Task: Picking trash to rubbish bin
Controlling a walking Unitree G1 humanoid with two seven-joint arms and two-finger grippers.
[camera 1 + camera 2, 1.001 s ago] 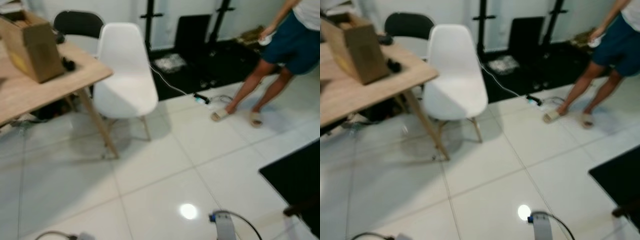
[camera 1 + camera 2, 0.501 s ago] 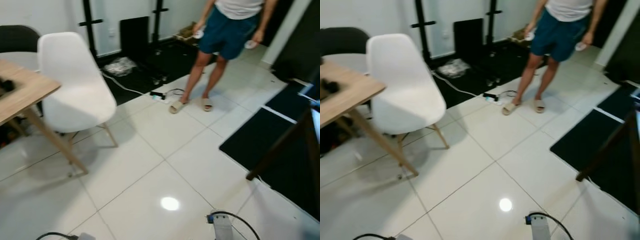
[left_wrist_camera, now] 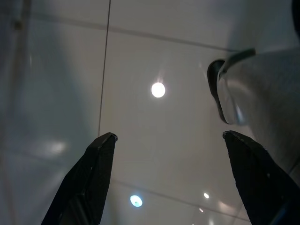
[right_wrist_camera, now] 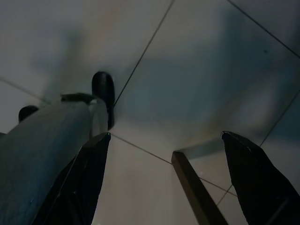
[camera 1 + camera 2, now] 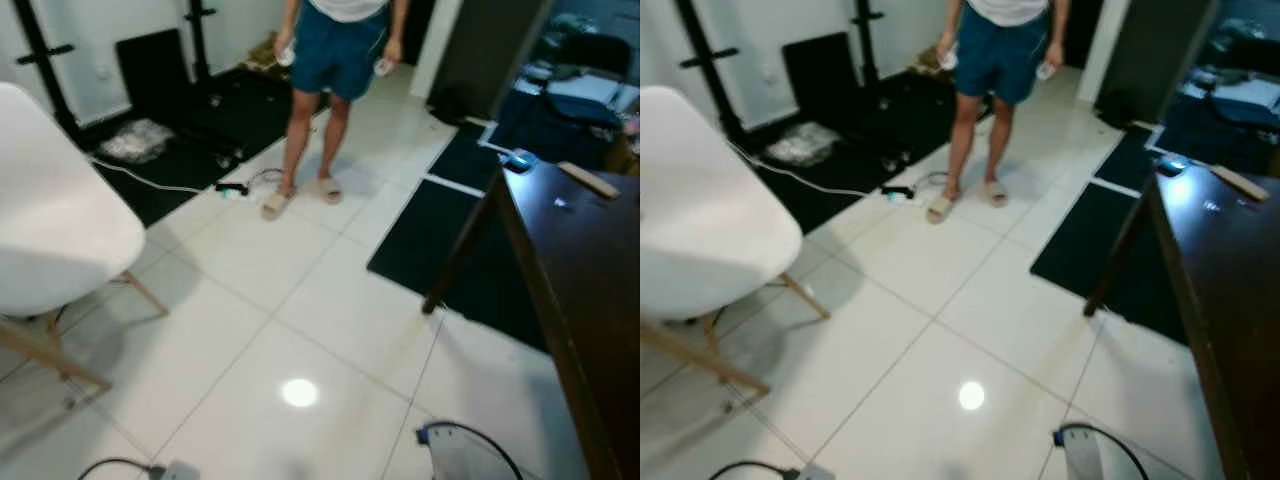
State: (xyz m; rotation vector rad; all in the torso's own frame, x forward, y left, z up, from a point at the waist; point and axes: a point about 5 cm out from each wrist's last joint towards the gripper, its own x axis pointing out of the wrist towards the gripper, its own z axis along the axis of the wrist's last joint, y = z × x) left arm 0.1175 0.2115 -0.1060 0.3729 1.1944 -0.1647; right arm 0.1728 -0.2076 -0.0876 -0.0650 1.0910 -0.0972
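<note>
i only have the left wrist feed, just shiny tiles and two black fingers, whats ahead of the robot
Observer: A person in blue shorts stands ahead on the white floor, holding a small white thing in each hand.
Operator: any furniture near
Observer: A white chair is on the robot's left and a dark wooden table on its right.
Operator: right gripper doing anything
Observer: The right gripper hangs open above the tiles, holding nothing; a wooden table leg shows between its fingers.
</note>
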